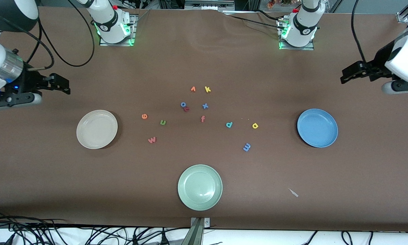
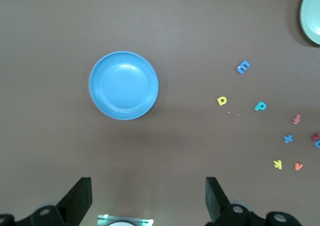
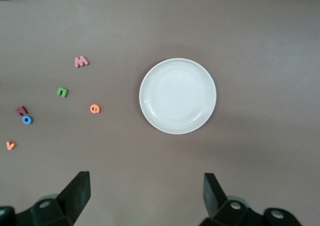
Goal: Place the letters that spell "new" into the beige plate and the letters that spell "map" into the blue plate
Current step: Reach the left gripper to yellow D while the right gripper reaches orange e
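The beige plate (image 1: 97, 129) (image 3: 177, 96) lies empty toward the right arm's end. Beside it on the cloth are the orange e (image 1: 144, 116) (image 3: 95, 108), green n (image 1: 163, 122) (image 3: 62, 91) and pinkish w (image 1: 152, 140) (image 3: 81, 61). The blue plate (image 1: 317, 128) (image 2: 123, 85) lies empty toward the left arm's end, with the yellow a (image 1: 255, 126) (image 2: 222, 100), teal p (image 1: 229, 125) (image 2: 260, 105) and blue m (image 1: 246, 147) (image 2: 243, 66) beside it. My right gripper (image 1: 62, 85) (image 3: 145, 193) hangs open over bare table at its end. My left gripper (image 1: 348, 75) (image 2: 148, 196) hangs open at its own end.
A pale green plate (image 1: 200, 187) sits near the front edge. Mid-table lie other letters: red-orange f (image 1: 202, 118), blue x (image 1: 205, 105), blue o (image 1: 183, 104), orange v (image 1: 193, 89), yellow k (image 1: 207, 89). A small pale scrap (image 1: 293, 192) lies toward the front.
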Available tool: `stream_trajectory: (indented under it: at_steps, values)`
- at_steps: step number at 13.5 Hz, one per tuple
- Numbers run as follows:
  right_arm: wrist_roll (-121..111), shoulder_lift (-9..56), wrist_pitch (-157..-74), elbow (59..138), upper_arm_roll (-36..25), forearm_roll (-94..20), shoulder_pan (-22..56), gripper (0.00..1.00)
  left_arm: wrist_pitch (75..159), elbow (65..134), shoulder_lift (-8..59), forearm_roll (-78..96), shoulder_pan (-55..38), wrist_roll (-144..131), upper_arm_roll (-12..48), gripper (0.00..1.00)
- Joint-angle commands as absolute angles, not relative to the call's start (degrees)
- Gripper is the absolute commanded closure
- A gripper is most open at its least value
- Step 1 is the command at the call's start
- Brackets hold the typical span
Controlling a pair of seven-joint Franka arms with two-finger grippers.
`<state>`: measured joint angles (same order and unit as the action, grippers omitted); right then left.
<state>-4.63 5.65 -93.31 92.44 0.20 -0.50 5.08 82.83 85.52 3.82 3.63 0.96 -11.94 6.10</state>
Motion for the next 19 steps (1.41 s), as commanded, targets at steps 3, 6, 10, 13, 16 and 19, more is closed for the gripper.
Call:
stream_trajectory:
  at_steps: [3,6,10,13,16,19]
  values:
    - [-4.31,7.82,-93.43,92.37,0.17,-1.41,8.96,0.0,95.68,94.45,5.36,5.1,-3.77,-12.04,6.77,0.0]
    - [-4.74,9.4,-93.6,92.37,0.17,-1.32,10.28,0.0,104.91,101.76,5.36,5.18,-6.84,-11.69,6.77,0.0]
    - [-4.57,12.99,-98.07,92.37,0.18,-1.14,12.12,0.0,109.25,104.5,9.13,5.01,-10.8,-11.51,6.94,0.0]
    - [-5.01,17.48,-100.28,92.29,0.18,-0.88,15.02,0.0,109.59,105.91,12.47,4.83,-11.95,-11.16,6.86,0.0]
    - [-4.31,22.66,-105.8,92.55,0.09,-1.4,17.04,0.0,116.69,107.57,15.73,4.83,-13.7,-11.69,6.86,0.0]
    - [-4.13,25.57,-111.34,94.73,0.18,-1.49,17.67,0.0,126.7,111.61,18.53,4.83,-14.94,-11.86,6.86,0.0]
